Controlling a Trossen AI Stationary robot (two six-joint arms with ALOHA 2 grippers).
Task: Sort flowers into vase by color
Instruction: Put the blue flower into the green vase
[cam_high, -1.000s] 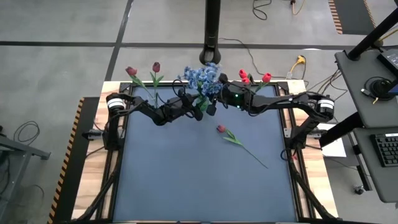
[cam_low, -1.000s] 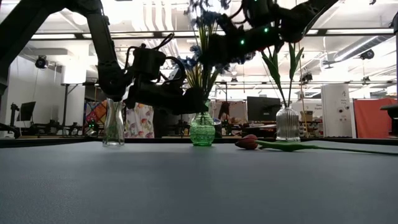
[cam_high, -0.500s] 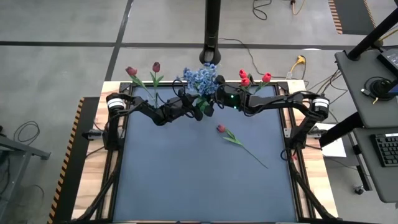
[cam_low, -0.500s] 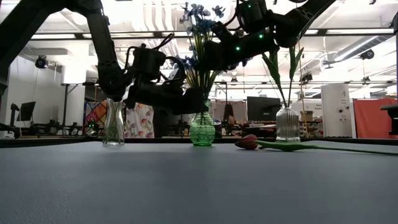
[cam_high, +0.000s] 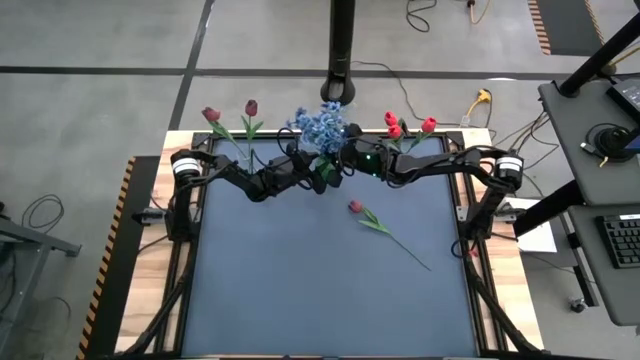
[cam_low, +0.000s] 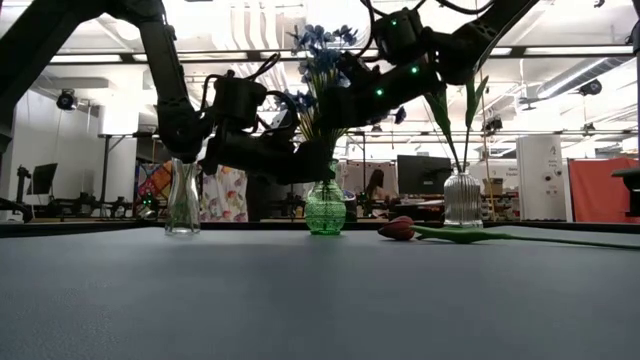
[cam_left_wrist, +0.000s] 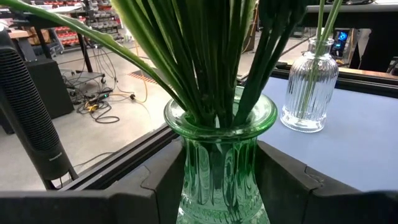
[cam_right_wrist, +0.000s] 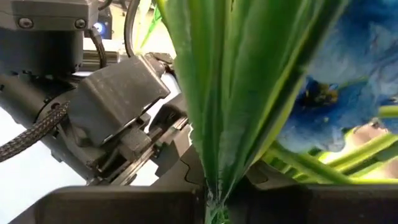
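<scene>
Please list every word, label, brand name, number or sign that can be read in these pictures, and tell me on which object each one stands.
No text can be read in any view.
Green vase, clear vase and blue table mat: no print or label shows.
White cabinet in the room behind, low view: a small dark mark near its top, too small to read.
Keyboard on the side desk, high view: keys too small to read.

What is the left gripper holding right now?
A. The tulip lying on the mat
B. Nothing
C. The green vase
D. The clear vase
C: the left wrist view shows the left gripper with a finger on each side of the green vase, and the low view shows that arm at the same vase.
</scene>
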